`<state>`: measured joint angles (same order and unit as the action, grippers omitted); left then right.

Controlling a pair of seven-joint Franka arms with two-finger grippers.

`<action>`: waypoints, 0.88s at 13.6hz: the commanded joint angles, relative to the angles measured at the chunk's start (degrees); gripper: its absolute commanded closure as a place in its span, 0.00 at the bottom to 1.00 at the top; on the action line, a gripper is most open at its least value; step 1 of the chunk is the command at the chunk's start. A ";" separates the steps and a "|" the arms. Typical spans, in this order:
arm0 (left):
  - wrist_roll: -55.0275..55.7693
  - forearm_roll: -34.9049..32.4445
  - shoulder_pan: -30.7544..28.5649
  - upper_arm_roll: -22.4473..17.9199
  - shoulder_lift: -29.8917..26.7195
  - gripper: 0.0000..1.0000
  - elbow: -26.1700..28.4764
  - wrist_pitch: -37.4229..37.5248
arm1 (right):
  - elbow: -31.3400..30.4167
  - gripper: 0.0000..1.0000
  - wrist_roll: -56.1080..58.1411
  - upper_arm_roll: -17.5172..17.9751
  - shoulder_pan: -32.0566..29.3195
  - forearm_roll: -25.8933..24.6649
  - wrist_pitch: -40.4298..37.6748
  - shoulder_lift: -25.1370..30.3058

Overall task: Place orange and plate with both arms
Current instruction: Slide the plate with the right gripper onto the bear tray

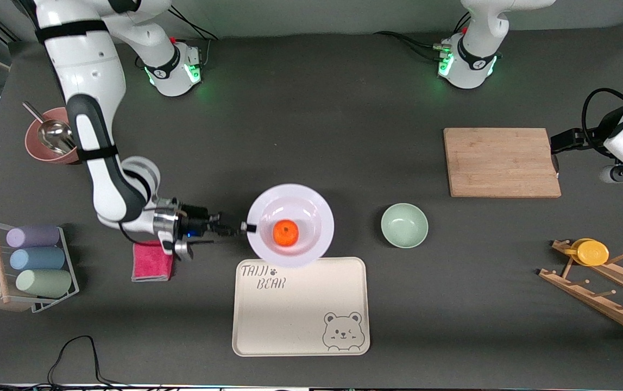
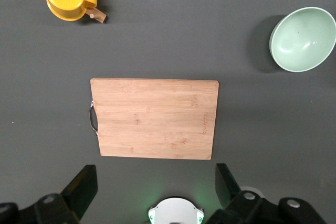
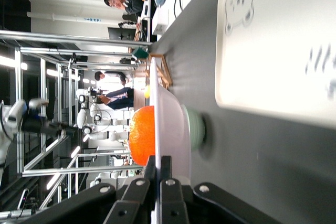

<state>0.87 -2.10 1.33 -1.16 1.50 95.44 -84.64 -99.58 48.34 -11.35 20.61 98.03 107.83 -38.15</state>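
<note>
The pale plate [image 1: 311, 198] is near the table's middle, its nearer rim overlapping the edge of the cream bear tray [image 1: 300, 309]. The orange [image 1: 285, 232] lies in its shallow centre. My right gripper [image 1: 249, 227] is shut on the plate's rim at the right arm's end. In the right wrist view the fingers [image 3: 157, 158] clamp the plate [image 3: 170, 129] seen edge-on, held level a little above the table, with the orange [image 3: 142, 135] on it. My left gripper [image 1: 561, 142] waits open and empty above the wooden cutting board's end; its fingers stand wide apart [image 2: 155, 169].
A mint-green bowl [image 1: 404, 225] sits beside the plate toward the left arm's end. The cutting board [image 1: 501, 162] lies farther back. A wooden rack [image 1: 604, 293] holds a yellow cup [image 1: 591, 252]. A pink cloth [image 1: 152, 262], a red bowl with scoop [image 1: 45, 146] and a cup rack [image 1: 34, 260] are near the right arm.
</note>
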 commanded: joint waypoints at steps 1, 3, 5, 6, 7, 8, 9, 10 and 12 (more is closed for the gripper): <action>0.62 -0.89 0.52 0.45 0.00 0.00 -1.66 1.59 | 20.77 1.00 -8.41 0.01 -1.10 -0.47 -2.01 -13.15; 0.62 -0.89 0.52 1.42 0.00 0.00 -1.92 1.76 | 30.89 1.00 -11.41 -1.04 -1.80 -0.48 -1.84 -20.44; 0.62 -0.98 0.52 1.42 0.08 0.00 -1.84 1.76 | 36.19 1.00 -11.43 -1.13 -1.98 0.66 -0.70 -24.68; 0.53 -1.24 0.43 1.34 0.08 0.00 -1.84 1.76 | 36.99 1.00 -10.90 -1.22 -1.98 2.49 0.27 -26.35; 0.53 -1.68 0.43 1.33 0.08 0.00 -1.84 1.85 | 37.61 1.00 -10.55 -1.22 -1.89 3.91 1.23 -27.67; 0.45 -1.68 0.43 1.33 0.08 0.00 -1.84 1.85 | 38.22 1.00 -9.85 -1.31 -1.89 4.44 1.76 -28.90; 0.45 -1.68 0.43 1.33 0.08 0.00 -1.84 2.20 | 38.32 1.00 -9.49 -1.22 -1.89 5.14 2.73 -29.44; 0.45 -1.77 0.43 1.33 0.08 0.00 -1.84 2.38 | 38.23 1.00 -9.32 -1.22 -1.89 5.24 3.69 -29.70; 0.45 -1.77 0.51 1.33 0.08 0.00 -1.84 2.47 | 38.05 1.00 -9.05 -1.22 -1.98 5.24 4.05 -30.67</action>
<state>0.89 -3.06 1.35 0.32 1.49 94.61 -83.63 -64.33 39.55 -12.52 19.04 102.13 111.80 -67.16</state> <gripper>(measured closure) 0.000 0.960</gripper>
